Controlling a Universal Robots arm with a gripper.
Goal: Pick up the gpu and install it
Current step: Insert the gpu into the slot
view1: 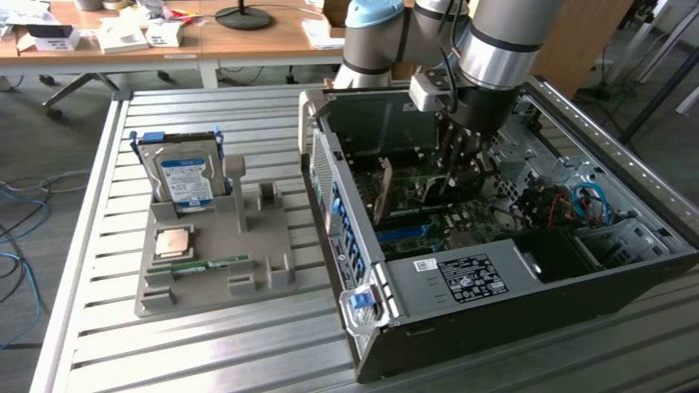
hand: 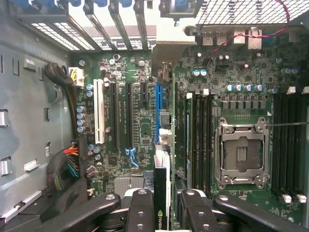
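Slatted metal table (view1: 196,344) | wooden desks (view1: 262,45) behind | claw (hand: 166,200) clamps gpu (hand: 161,186)

The gpu (hand: 161,193), a thin dark card, is standing on edge, sitting three o'clock of the exterior view's middle. It is seemingly hovering above the motherboard (hand: 130,96).

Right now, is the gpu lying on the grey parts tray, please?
No, the gpu is clamped upright in the gripper above the motherboard.
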